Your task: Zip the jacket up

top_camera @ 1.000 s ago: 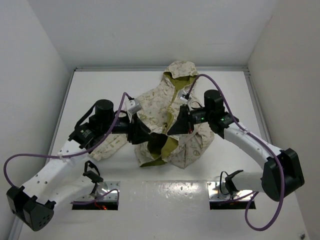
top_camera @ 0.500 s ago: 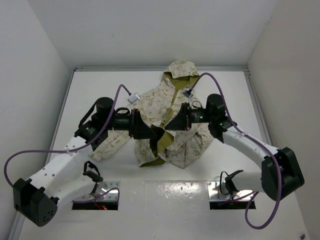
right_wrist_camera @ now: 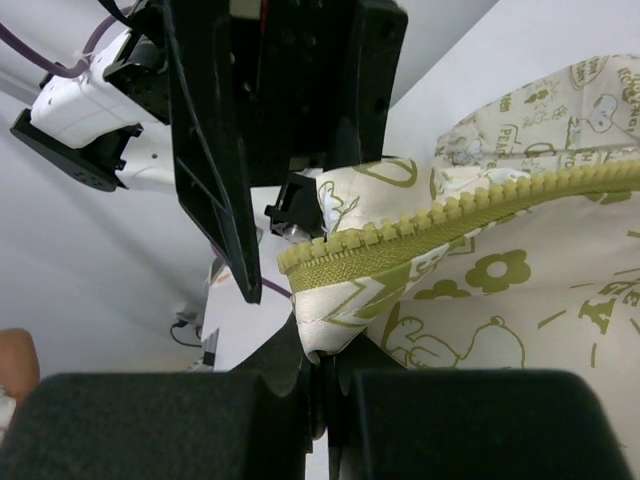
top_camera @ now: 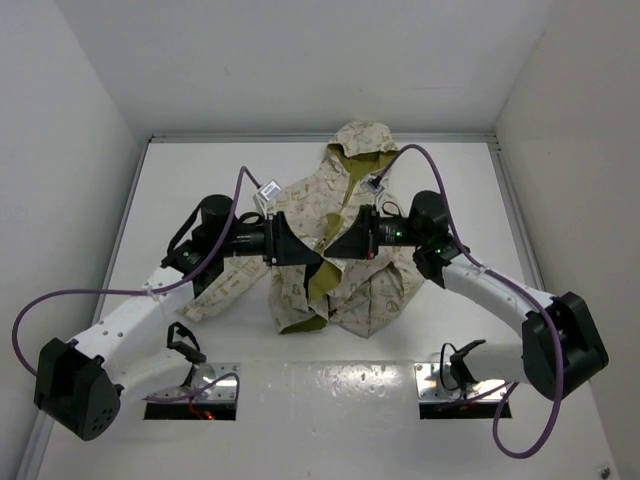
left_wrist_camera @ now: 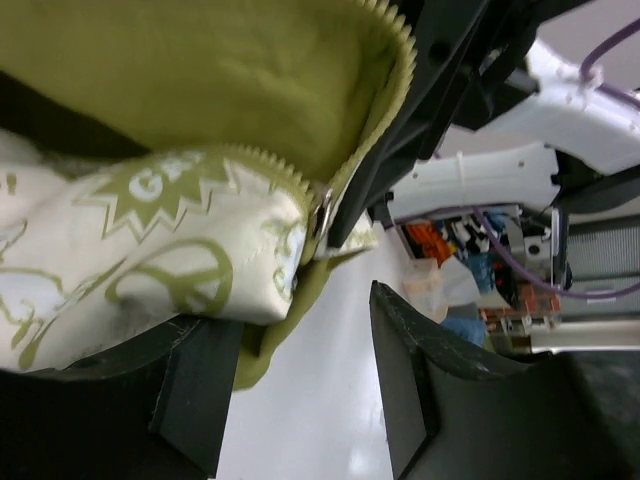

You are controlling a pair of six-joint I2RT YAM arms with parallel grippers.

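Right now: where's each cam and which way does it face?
Top external: above and behind the bases, looking down on the table; left arm and right arm meet over the jacket.
Left wrist: on the left arm, looking along its parted jaws at the zipper teeth; right arm beyond.
Right wrist: on the right arm, looking along its jaws, shut on the jacket's corner; left arm beyond.
Shared: both wrist views show zipper teeth and the opposite arm.
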